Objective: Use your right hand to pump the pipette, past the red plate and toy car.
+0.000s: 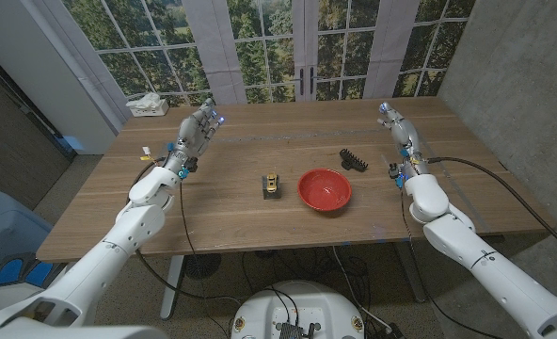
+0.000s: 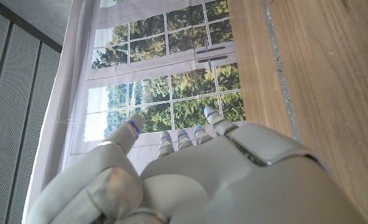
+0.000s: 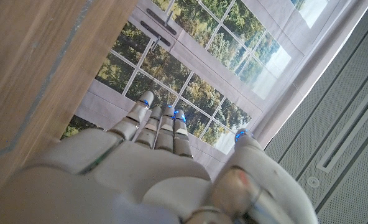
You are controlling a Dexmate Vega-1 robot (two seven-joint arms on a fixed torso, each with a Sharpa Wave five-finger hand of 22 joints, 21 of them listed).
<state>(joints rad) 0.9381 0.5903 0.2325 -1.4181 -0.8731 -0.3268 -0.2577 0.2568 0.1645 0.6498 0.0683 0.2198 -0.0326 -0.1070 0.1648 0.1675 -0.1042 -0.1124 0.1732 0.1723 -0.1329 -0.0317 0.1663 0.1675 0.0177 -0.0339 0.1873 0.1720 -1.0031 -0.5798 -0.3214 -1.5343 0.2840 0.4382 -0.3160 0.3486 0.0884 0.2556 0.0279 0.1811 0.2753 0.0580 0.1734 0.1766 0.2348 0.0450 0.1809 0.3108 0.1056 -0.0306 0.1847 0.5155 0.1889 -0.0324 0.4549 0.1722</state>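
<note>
The pipette (image 1: 353,159) is taken to be the small dark object lying on the wooden bench (image 1: 241,226), just beyond the red plate (image 1: 325,189) on its far right side; at this size its shape cannot be made out clearly, and what looks like a ribbed or toothed edge may be a bulb or a rack. The toy car (image 1: 272,185) stands just left of the plate, apart from it. The right hand (image 1: 397,134) is held raised over the right part of the bench, well apart from the pipette, with its fingers (image 3: 159,127) extended, close together and holding nothing, the thumb set off to one side. The left hand (image 1: 195,135) is likewise raised over the far left of the bench, fingers (image 2: 187,138) straight and empty. The pipette is judged to be light and easily pushed along the smooth wood, so a sideways nudge could slide it away. If a soft bulb is present, it is expected to give under pressure and spring back; the squeeze is best applied there, between thumb and fingers, while the stiffer stem is left alone. A downward press is judged safer than a sweeping approach.
</note>
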